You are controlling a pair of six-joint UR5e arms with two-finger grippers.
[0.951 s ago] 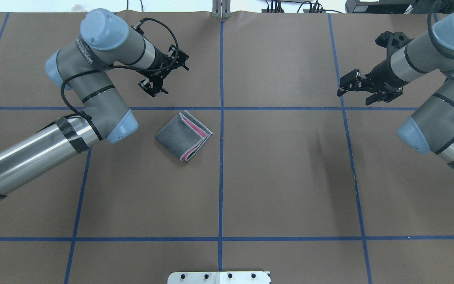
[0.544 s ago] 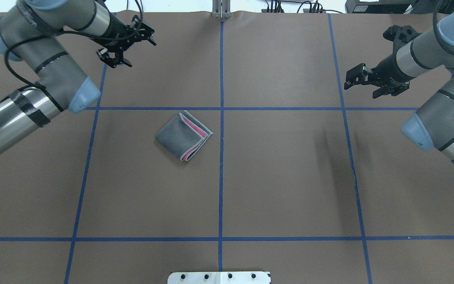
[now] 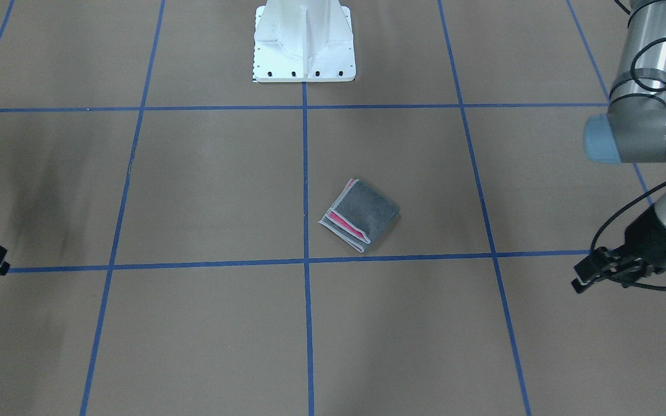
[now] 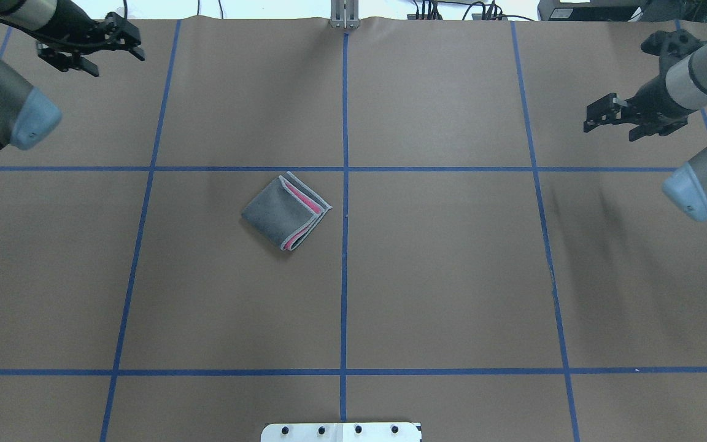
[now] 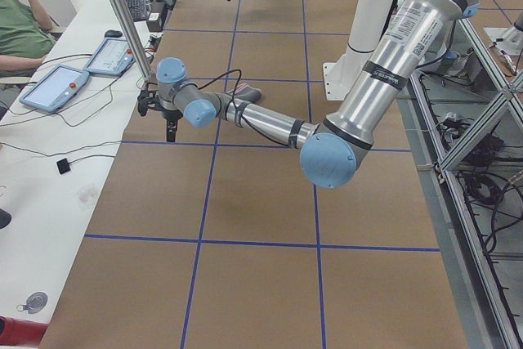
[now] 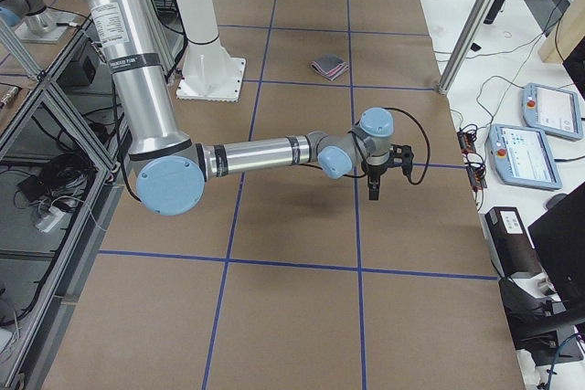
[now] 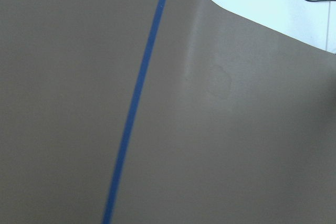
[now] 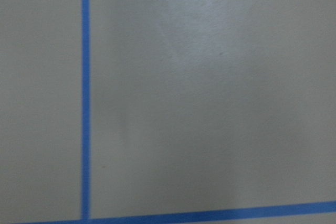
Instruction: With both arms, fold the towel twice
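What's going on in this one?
The towel lies alone on the brown table. It is folded into a small packet, grey on the outside, with pink layers showing along its open edges. Neither arm is touching it. The left gripper and the right gripper are both open and empty, far from the towel and out toward the table's far corners. Going by the stacked layers, both folds look done.

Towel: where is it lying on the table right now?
In the overhead view the towel lies folded on the robot's left half, just left of the centre tape line and just below the upper cross line.
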